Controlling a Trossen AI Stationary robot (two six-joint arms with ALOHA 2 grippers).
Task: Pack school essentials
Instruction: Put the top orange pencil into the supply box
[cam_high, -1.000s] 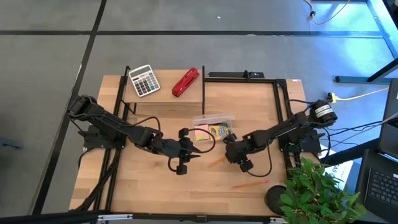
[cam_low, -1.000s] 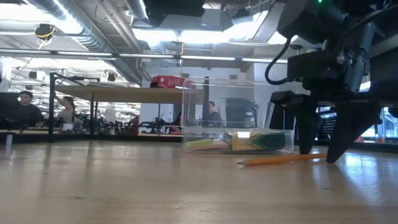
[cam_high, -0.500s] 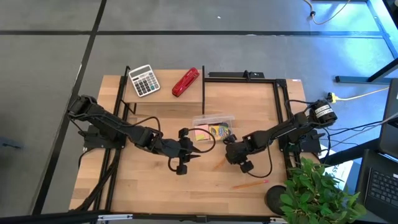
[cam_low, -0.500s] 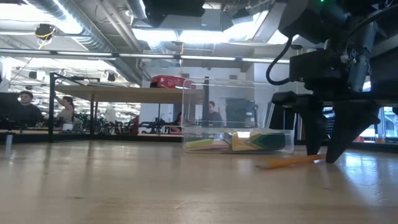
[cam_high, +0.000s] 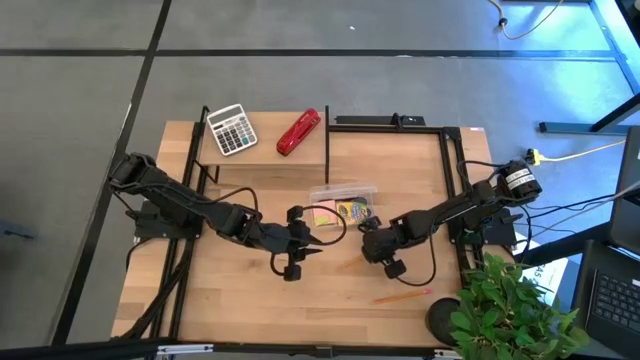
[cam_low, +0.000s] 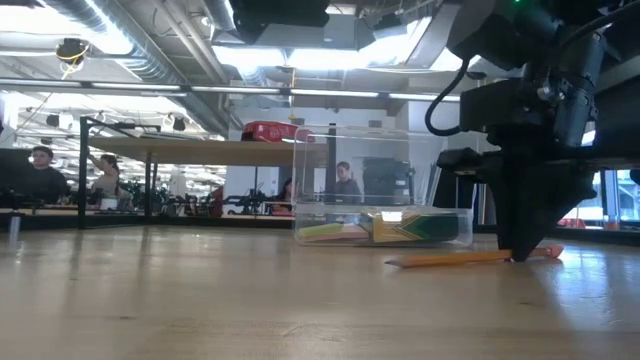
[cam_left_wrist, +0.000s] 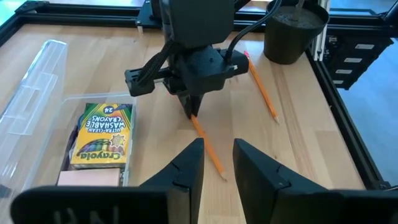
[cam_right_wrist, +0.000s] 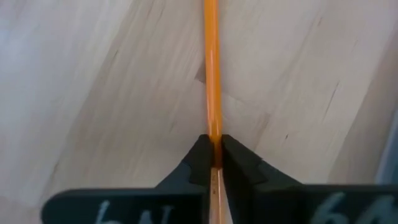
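Here, right end effector (cam_right_wrist: 212, 163) clamped on orange pencil (cam_right_wrist: 211, 74), left end effector (cam_left_wrist: 214, 163) slightly parted, empty.

Right gripper (cam_high: 365, 254) low over an orange pencil (cam_high: 352, 262) beside the clear box (cam_high: 343, 204).

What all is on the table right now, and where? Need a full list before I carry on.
clear box: one, transparent, table middle
crayon box: one, yellow-green, inside the clear box
sticky-note pad: one, pink, in the clear box beside the crayon box
pencils: two, orange; one lying on the table, clamped by the right gripper; one loose near the front edge
calculator: one, grey-white, on the rear shelf
stapler: one, red, beside the calculator
plant pot: one, dark, front right corner
left gripper: empty, waiting left of the box
right gripper: shut on the pencil
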